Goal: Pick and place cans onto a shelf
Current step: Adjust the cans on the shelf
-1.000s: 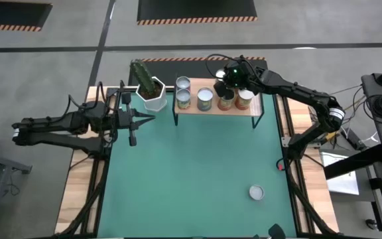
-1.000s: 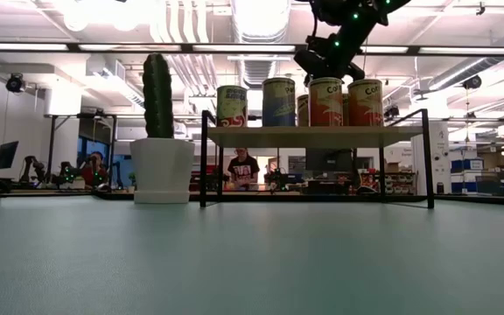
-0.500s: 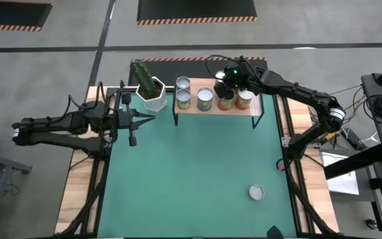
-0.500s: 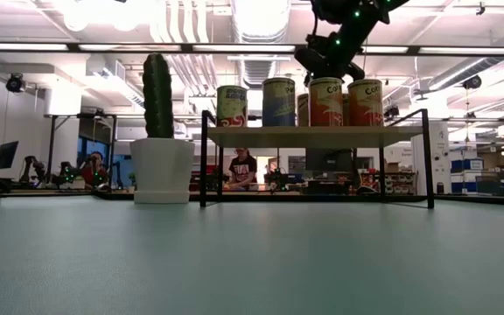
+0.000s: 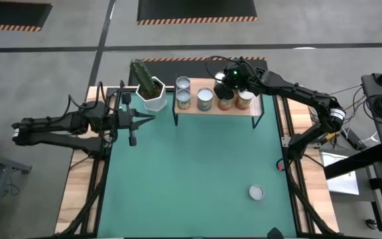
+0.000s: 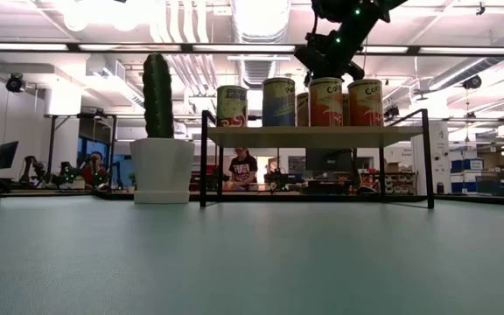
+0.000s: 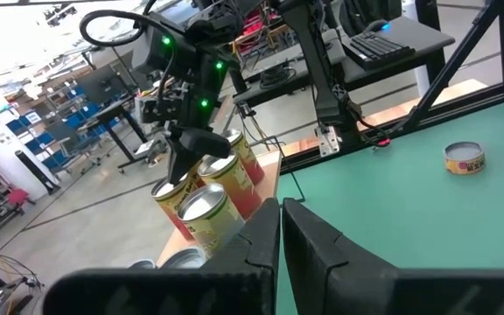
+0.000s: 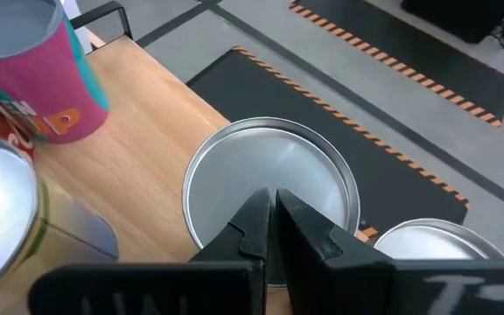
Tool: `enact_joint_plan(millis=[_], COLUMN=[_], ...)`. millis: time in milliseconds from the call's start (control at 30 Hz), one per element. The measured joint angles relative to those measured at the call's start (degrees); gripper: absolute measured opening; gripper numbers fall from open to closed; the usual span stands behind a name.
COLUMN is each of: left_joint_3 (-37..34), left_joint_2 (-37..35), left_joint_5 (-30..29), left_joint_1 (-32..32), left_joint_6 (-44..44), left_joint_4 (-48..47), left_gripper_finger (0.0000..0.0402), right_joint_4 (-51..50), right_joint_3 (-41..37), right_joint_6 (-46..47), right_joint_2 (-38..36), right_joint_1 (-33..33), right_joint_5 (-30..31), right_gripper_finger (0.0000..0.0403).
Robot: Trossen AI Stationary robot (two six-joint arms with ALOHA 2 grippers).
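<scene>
Cans (image 5: 205, 99) on shelf (image 5: 214, 109), green mat (image 5: 191, 172), busy workshop behind; right claw (image 8: 268, 229) shut, empty.

The setting is an industrial robotics lab: exposed silver ceiling ducts (image 6: 252, 35), grey concrete floor with orange-black hazard-striped mats (image 5: 196, 9), blue-binned storage racks (image 7: 77, 109).

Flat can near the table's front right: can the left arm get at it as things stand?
Probably yes. The flat can lies alone on the green mat with nothing standing between it and the left end effector, which is shut and parked beside the cactus pot. It is a long diagonal reach, though.
</scene>
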Motion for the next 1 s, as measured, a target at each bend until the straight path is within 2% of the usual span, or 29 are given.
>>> enact_joint_plan(millis=[533, 833, 1000], left_joint_3=[0.0, 0.0, 0.0], left_joint_2=[0.0, -0.01, 0.0], left_joint_5=[0.01, 0.02, 0.0], left_joint_1=[0.01, 0.0, 0.02], left_joint_6=[-0.02, -0.46, -0.46], left_joint_4=[0.06, -0.24, -0.27], left_gripper_finger=[0.0, 0.0, 0.0], right_joint_4=[-0.48, -15.15, -18.25], right_joint_3=[-0.09, -0.41, -1.48], right_joint_6=[2.6, 10.49, 13.88], right_joint_2=[-5.37, -12.88, -16.44], right_joint_1=[0.95, 2.46, 4.95], right_joint_5=[0.41, 0.47, 0.54], right_gripper_finger=[0.0013, 0.0013, 0.0013])
